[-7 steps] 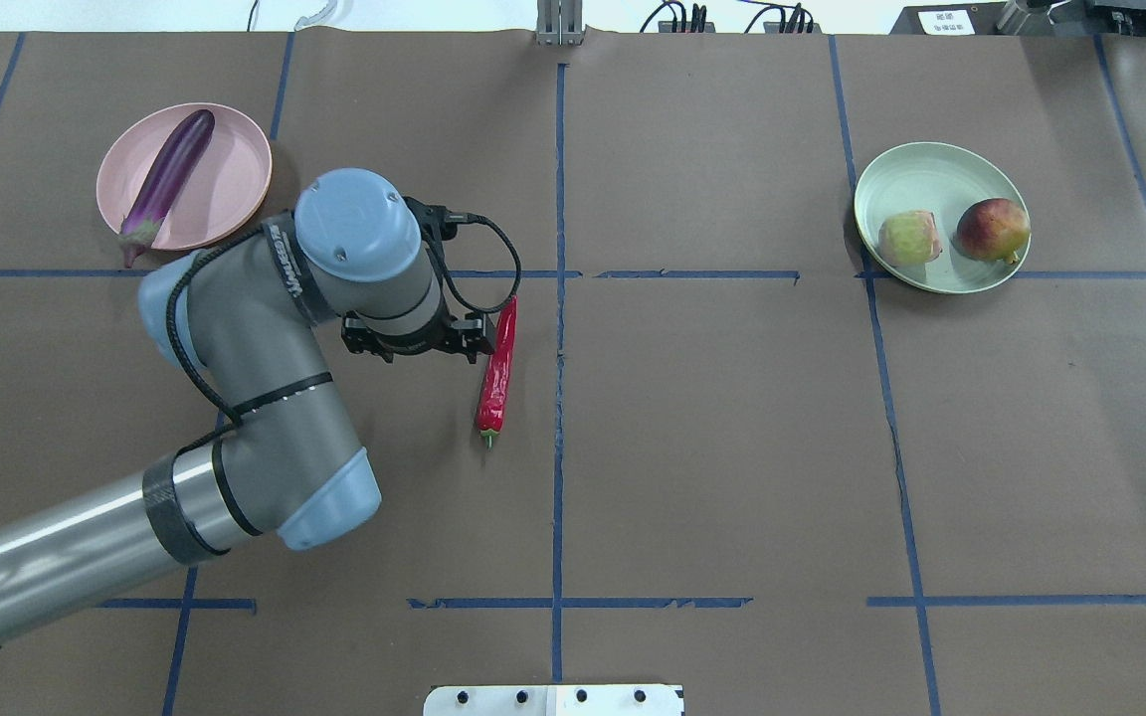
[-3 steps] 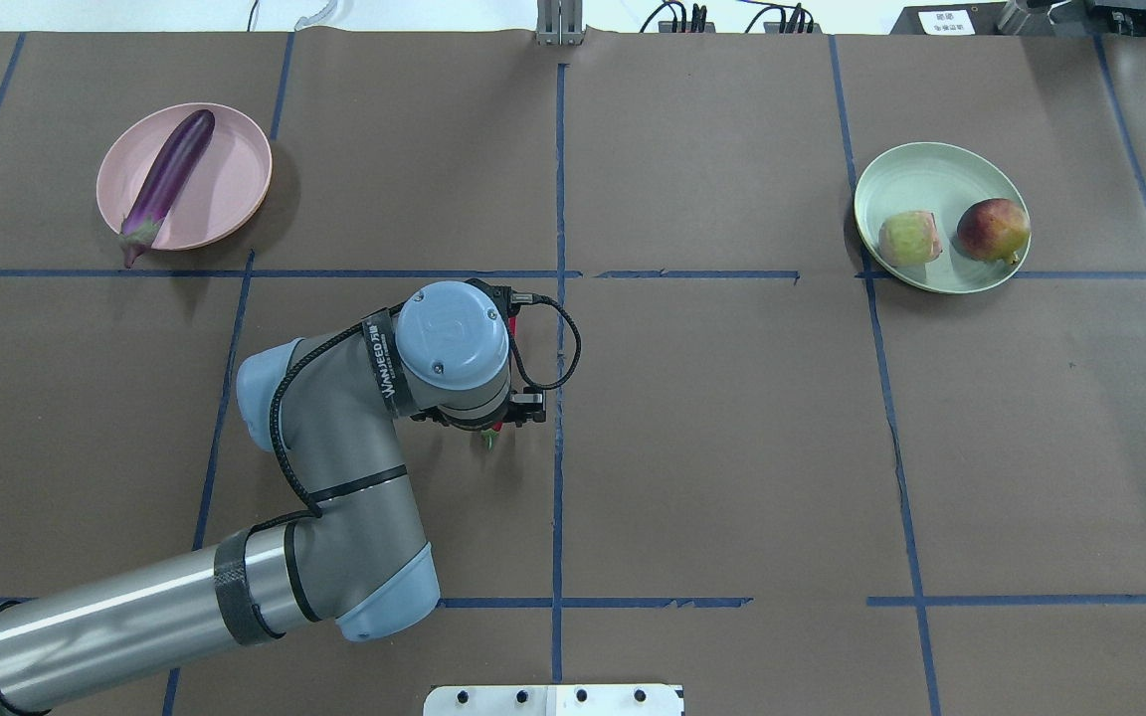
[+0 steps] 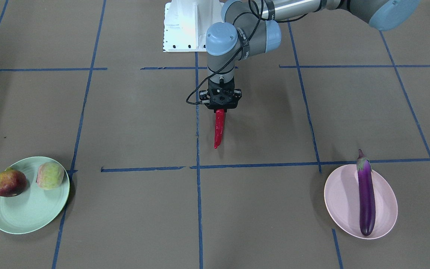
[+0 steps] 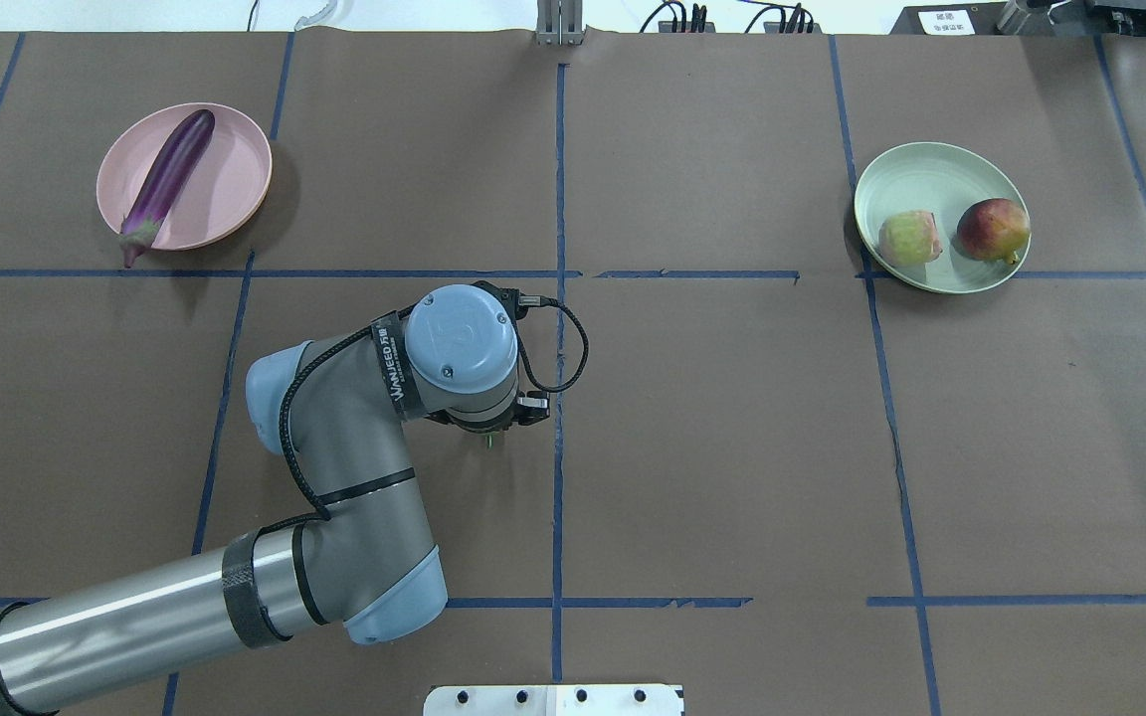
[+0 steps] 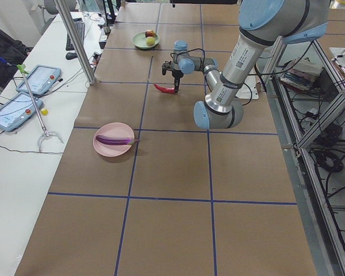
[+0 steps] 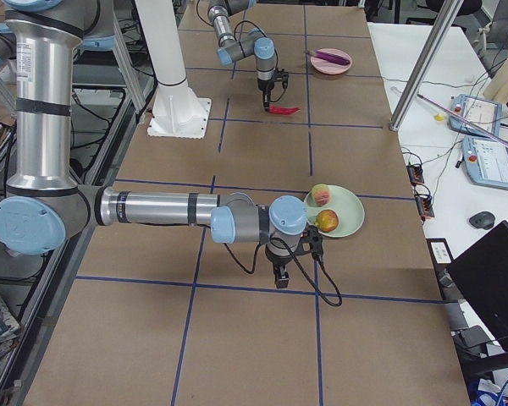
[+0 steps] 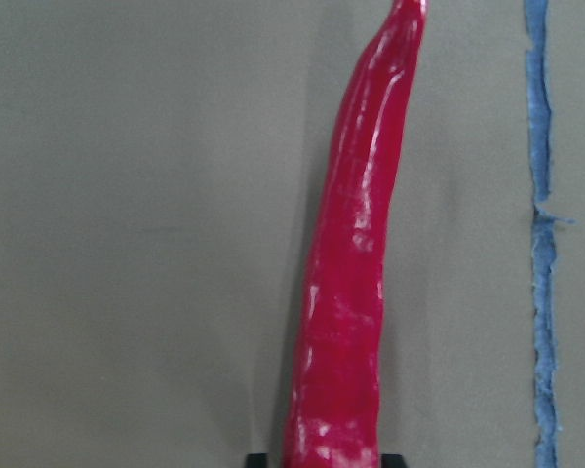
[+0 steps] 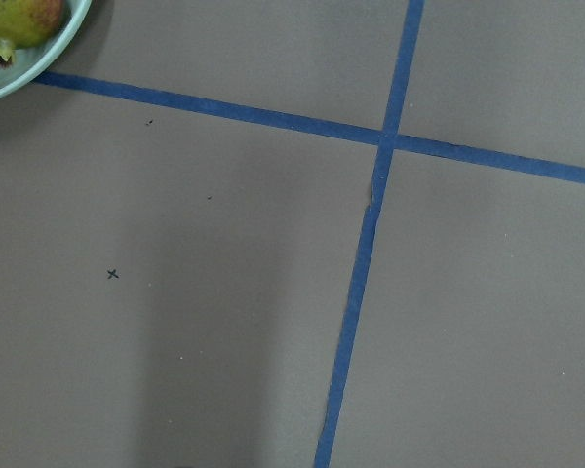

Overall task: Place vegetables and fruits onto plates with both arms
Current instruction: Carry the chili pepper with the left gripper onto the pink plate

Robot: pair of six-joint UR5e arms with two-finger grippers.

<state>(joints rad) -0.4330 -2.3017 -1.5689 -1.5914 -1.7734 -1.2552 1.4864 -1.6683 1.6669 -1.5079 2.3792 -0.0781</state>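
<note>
Done so far: both fruits are plated. The dark red fruit (image 3: 9, 182) and the pale yellow-green fruit (image 3: 50, 175) sit side by side on the mint green plate (image 3: 24, 218), lower left of the front-facing view. The eggplant (image 3: 366, 194) lies lengthwise on the pink plate (image 3: 343, 198), lower right of that view, stem cap poking past the rim.
Left to do: just the red chili pepper (image 3: 218, 130). It's on the bare table (image 3: 125, 123) near the middle of the frame, well apart from both plates. I'd call it three of four done.
Left gripper (image 3: 220, 107): points straight down over the chili's stem end, low to the table. In the wrist view two black finger tips (image 7: 257, 461) flank the chili at the bottom edge, very close to it, but honestly I can't tell if they're pinching it or a hair off. The chili looks flat on the table, not lifted.
Right gripper (image 6: 281, 276): only shows in the right side view, well above the table, just beside the green plate. It's apart.
Next, my guess: clamp, lift, carry to the pink plate beside the eggplant.
Watch out: holding a long thin thing by one end, so it may droop or swing.
</note>
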